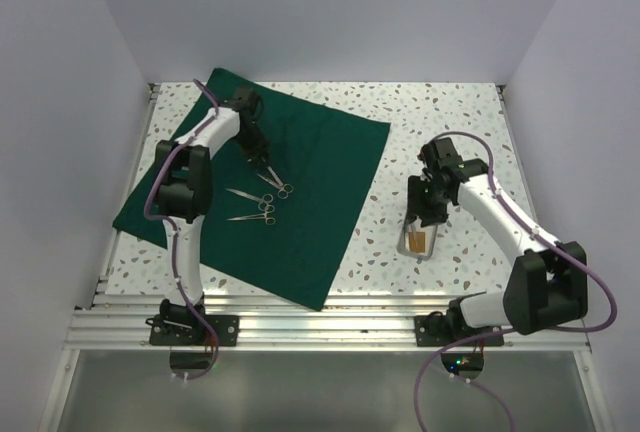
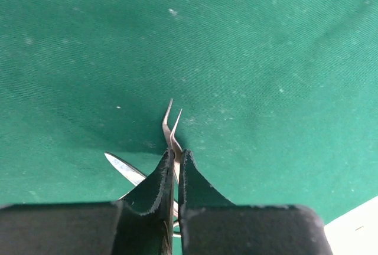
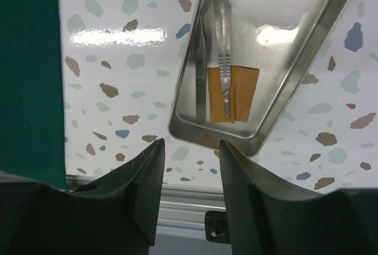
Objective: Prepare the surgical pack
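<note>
The dark green drape (image 1: 320,162) lies spread flat on the left half of the table. My left gripper (image 2: 175,151) is shut on steel forceps (image 2: 171,122), whose curved tips stick out past the fingers above the drape. A scissors blade (image 2: 121,166) lies on the cloth just left of the fingers. Two more ring-handled instruments (image 1: 256,207) lie on the drape near the left gripper (image 1: 262,160). My right gripper (image 3: 191,146) is open and holds nothing, hanging over the far part of the small steel tray (image 3: 307,48). The tray holds a slim steel instrument (image 3: 223,60).
An orange-brown patch (image 3: 236,98) sits on the tray floor. The tray (image 1: 418,244) rests on the speckled tabletop (image 1: 450,122) to the right of the drape. An aluminium rail (image 1: 320,327) runs along the near edge. White walls close in the sides and back.
</note>
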Robot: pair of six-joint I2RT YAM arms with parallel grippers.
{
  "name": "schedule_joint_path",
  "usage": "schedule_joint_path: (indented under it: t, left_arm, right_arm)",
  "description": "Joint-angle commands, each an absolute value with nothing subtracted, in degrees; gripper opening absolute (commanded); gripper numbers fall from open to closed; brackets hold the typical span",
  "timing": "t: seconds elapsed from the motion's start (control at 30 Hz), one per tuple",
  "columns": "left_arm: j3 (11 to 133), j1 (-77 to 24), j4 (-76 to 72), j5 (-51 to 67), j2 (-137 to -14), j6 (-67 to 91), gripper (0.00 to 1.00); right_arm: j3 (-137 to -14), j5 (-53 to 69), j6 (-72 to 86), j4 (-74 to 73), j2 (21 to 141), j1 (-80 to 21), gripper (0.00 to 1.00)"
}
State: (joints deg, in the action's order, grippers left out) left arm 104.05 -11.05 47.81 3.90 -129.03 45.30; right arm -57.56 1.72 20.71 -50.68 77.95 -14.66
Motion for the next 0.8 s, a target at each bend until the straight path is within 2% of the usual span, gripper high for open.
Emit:
schedule_joint_path:
  t: [0.0,0.13,0.3,0.37,0.43,0.47,0.53,0.77]
  left_arm:
    - [106.0,-11.07,47.28,6.06,-128.41,43.69,0.0]
    - [102.32,-11.07,46.15,8.35,-123.85,41.75,0.0]
    - [95.29,-11.34,41.76,15.79,-112.87,41.13,0.0]
    - [92.38,-12.04,41.22,18.36,-108.65,41.83,0.0]
    - [89.23,-13.44,40.26,22.31,-105.05,42.97,0.0]
    - [87.99,-14.06,39.47,23.46,-103.99,43.59,0.0]
    - [85.17,-16.43,38.32,25.4,-101.09,45.08,0.0]
    - [80.34,-22.94,35.78,28.2,-95.72,48.69,0.0]
  right_arm:
    - [-62.21,9.38,19.25,-51.16,78.39,-14.59,0.46]
    - [-65.56,18.52,19.16,-47.83,81.12,-15.38,0.48]
    - [-69.17,31.16,21.87,-41.5,85.85,-19.68,0.65]
    - [-69.26,37.66,26.94,-34.22,87.44,-22.49,0.71]
    - [-68.82,39.98,31.27,-24.32,89.46,-25.73,0.74]
    - [-68.82,41.03,33.12,-21.3,90.26,-26.8,0.79]
    - [-69.08,42.71,38.57,-13.65,92.8,-29.09,0.81]
    - [-70.32,45.88,45.87,-4.05,97.91,-31.02,0.8]
